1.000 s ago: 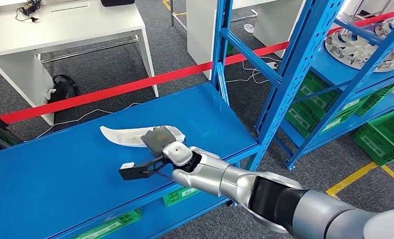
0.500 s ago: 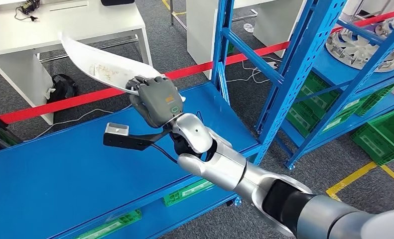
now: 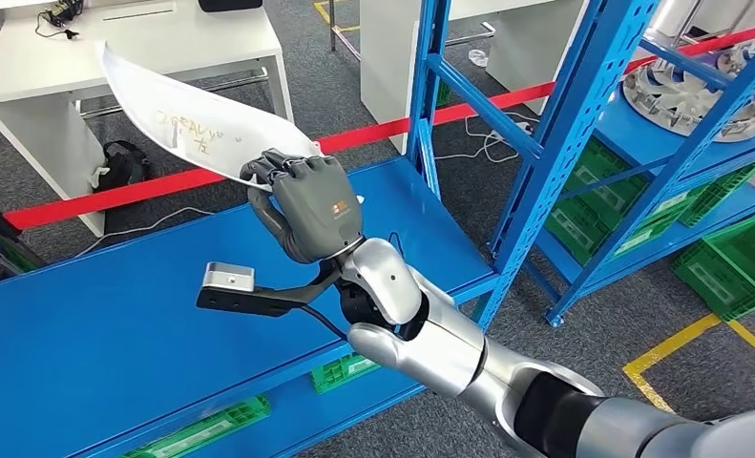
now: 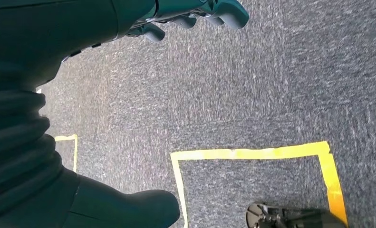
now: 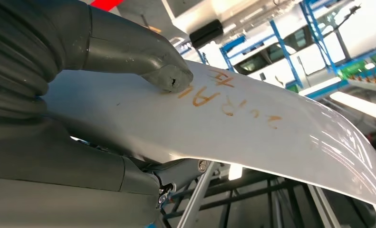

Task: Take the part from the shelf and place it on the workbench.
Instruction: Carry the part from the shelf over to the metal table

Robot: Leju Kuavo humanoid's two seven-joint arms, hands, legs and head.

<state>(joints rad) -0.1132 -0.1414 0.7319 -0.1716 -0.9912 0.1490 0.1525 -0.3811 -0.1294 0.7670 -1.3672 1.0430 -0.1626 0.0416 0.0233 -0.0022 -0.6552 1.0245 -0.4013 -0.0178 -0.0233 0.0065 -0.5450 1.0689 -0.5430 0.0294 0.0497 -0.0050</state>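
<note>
Big blue metal shelf rack (image 3: 583,124) with holes all down its posts, standing on the right. Flat, smooth blue shelf board (image 3: 115,334) low in front, wide and long. Grey, fuzzy carpet floor (image 3: 354,105) under all of it, with yellow tape lines (image 4: 252,154) stuck on in a square shape. White table (image 3: 135,57) far back on the left, plain and boxy. Long red strip (image 3: 163,181) stretched straight across behind the board.

Long white curved part (image 3: 201,124), smooth and shiny like plastic, wide in the middle and pointed at the far end, with orange scribbled writing on it. Held up in the air above the blue board, tilted, far tip up over the white table. Not touching the board.

Silver, shiny right arm reaching in from the lower right. Dark grey right hand (image 3: 306,205) wrapped around the near end of the part, thick grey thumb (image 5: 169,78) pressed on top and fingers curled below, gripping tight.

Round silver wheel covers (image 3: 688,91) with spokes, lying on the upper right shelf. Green plastic crates (image 3: 736,258) with grid sides on the lower shelves; what sits inside is too hard to tell.

Left hand (image 4: 195,14) hanging over the carpet, dark fingers stretched out, holding nothing.
</note>
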